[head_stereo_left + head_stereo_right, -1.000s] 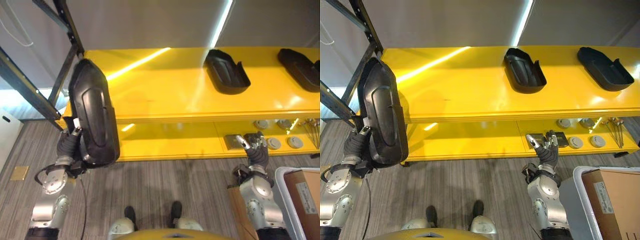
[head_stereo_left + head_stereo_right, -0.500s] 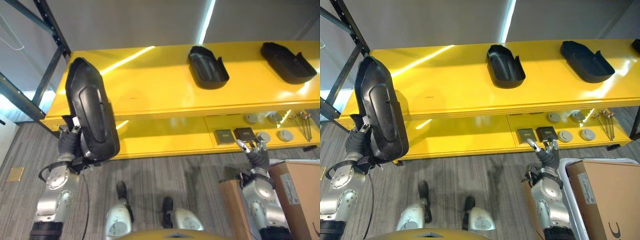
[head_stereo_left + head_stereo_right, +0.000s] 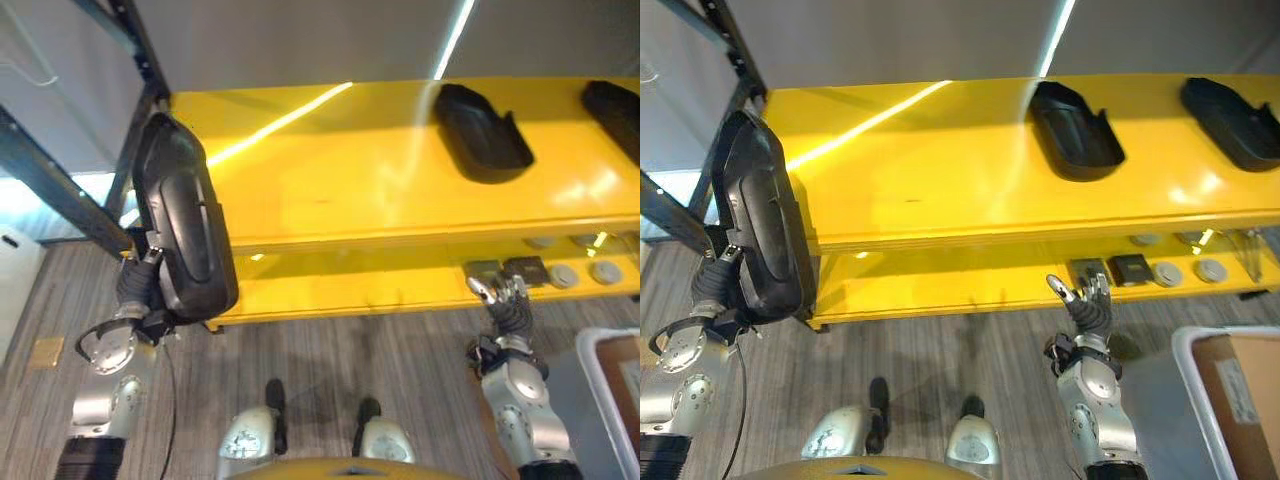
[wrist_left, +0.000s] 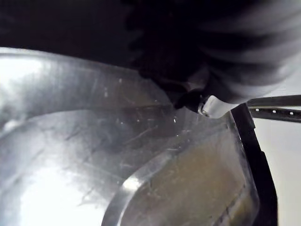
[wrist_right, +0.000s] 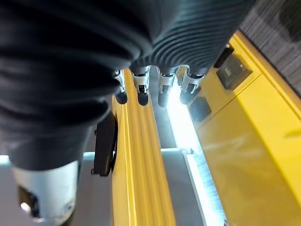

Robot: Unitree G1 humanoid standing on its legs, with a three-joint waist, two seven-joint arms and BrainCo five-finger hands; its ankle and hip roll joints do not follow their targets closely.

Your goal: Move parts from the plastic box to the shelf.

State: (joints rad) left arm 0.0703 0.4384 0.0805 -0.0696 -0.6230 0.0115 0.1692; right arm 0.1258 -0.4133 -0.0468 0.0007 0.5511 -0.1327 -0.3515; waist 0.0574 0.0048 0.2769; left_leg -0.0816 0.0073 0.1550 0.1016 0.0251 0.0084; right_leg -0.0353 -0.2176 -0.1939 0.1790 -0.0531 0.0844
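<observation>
At the left end of the yellow shelf (image 3: 400,190) I've got the left hand (image 3: 140,290) up with the big black part (image 3: 182,232) in it, fingers curled round the part's lower edge, the part standing nearly upright and overlapping the shelf's front corner beside the dark steel upright (image 3: 70,190). I can't tell whether the part touches the shelf. In the left wrist view the part's glossy scratched surface (image 4: 94,160) sits right against the hand.

Over on my right, the right hand (image 3: 1085,305) hangs in front of the lower shelf level, fingers straight and relaxed, holding nothing. Just past its fingertips lie two dark square pieces (image 3: 1110,270) and some round grey discs (image 3: 1190,270) on the lower level.

Up top, two more black parts (image 3: 1075,130) rest on the shelf surface, hollow side up, well apart from the one I'm holding. At the lower right a pale plastic box (image 3: 1195,370) shows its rim, with a cardboard carton (image 3: 1240,385) inside it.
</observation>
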